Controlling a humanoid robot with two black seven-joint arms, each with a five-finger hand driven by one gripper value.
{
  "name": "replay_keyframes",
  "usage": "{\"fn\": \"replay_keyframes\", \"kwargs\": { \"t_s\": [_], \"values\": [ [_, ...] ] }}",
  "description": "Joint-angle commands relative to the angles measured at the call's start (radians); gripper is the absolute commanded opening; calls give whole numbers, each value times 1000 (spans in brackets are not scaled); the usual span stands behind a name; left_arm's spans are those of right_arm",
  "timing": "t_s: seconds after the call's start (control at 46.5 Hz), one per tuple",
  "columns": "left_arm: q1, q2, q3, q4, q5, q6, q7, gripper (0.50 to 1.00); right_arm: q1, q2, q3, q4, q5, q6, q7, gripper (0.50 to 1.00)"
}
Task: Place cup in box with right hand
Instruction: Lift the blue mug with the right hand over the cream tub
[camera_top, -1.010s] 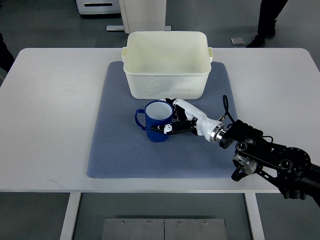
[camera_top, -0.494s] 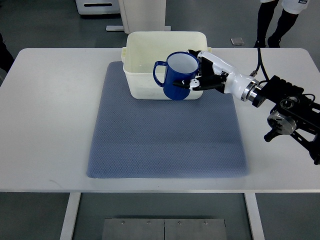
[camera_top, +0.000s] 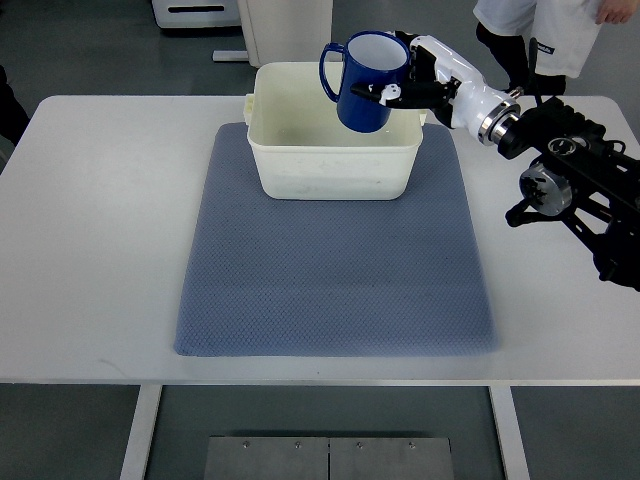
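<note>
The right hand (camera_top: 405, 85) grips the blue cup (camera_top: 368, 68) by its side, holding it upright, probably above the cream box (camera_top: 300, 165) at upper centre of the frame.

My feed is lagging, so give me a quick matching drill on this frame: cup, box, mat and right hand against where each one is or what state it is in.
Things:
1. blue cup
2. white box
3. grey mat
4. right hand

Places or states:
A. spread flat on the table, under the box
B. held up in the air above the box's far right part, handle to the picture's left
C. shut around the cup's right side
D. standing on the mat's far edge, nothing visible inside

Pairs: 1-B, 2-D, 3-A, 4-C
</note>
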Motion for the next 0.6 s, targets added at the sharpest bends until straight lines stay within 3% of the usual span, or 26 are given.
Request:
{"fn": "replay_keyframes", "kwargs": {
  "t_s": [0.0,0.344,0.58],
  "values": [
    [0,0,0,0,-1,0,0,1000,12,38,-2,-51,0,-29,-2,500],
    [0,0,0,0,1,0,0,1000,39,146,-2,-250,0,-65,4,500],
    [0,0,0,0,1,0,0,1000,29,152,-13,-267,0,-70,4,500]
  ]
}}
